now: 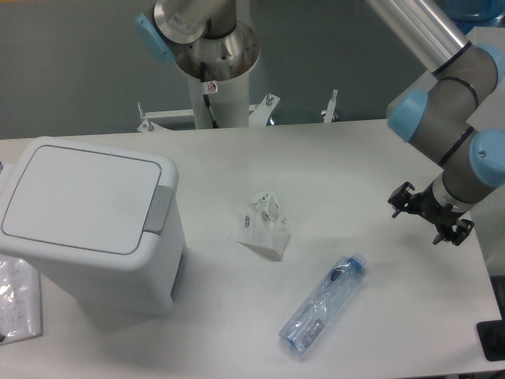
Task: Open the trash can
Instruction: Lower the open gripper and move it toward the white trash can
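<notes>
bin shut, arm off to the side

we see the bin (91, 229) at the table's (371, 158) left, lid (79, 197) flat and closed (grey tab (160, 209) on its right edge). our gripper (430, 217) hangs well apart at the far right, holding nothing; it stands wide open. a crumpled paper (263, 227) and a bottle (322, 303) lie between.

The white table (379, 158) carries the trash can (95, 221) (lid shut), a crumpled paper (263, 225) and a plastic bottle (322, 304) lying flat.

Silver tubular arm (414, 31), grey rounded joints with light-blue caps, small black two-fingered hand (430, 215), white pedestal base (217, 95)
</notes>
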Available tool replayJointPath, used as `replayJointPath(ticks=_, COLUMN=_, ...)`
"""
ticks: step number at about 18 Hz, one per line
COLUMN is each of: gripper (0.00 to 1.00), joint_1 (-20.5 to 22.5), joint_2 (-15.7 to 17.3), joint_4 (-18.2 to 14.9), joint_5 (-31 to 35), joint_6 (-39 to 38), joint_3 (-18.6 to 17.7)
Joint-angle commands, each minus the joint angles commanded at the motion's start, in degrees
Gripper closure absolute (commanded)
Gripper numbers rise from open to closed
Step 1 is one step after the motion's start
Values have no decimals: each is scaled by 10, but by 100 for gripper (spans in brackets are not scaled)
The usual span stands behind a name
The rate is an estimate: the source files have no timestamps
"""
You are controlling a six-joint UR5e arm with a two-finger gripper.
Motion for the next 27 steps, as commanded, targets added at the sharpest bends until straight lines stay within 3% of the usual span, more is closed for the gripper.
replayJointPath(ticks=5, gripper=0, joint_1=-4, joint_2=1, joint_4=8, joint_5=-13, joint_6=-1, joint_3=4)
replayJointPath(ticks=8, gripper=0, joint_1=-16, joint_2=-4, joint_4=80, joint_5=-51, joint_6=-8, joint_3=17)
replayJointPath(ticks=9, gripper=0, joint_1=-22, joint_2=-4, joint_4=89, joint_5=-47, joint_6=-17, joint_3=13)
replayJointPath(ticks=14, gripper=0, joint_1=-44, joint_2=1, joint_4=102, joint_5=-59, joint_6=-140, joint_3=18)
replayJointPath(ticks=18, gripper=0, joint_1=-50, joint_2=4, joint_4=178, joint_5=-179, joint_6=-287, joint_3=12)
replayJointPath(ticks=21, gripper=0, joint_1=-74, joint_2=8, joint_4=185, joint_5=-187, joint_6=-346, joint_3=8)
replayJointPath(ticks=27, gripper=0, joint_1=-117, joint_2=53, joint_4=190, joint_5=-201, joint_6=-451, joint_3=-23)
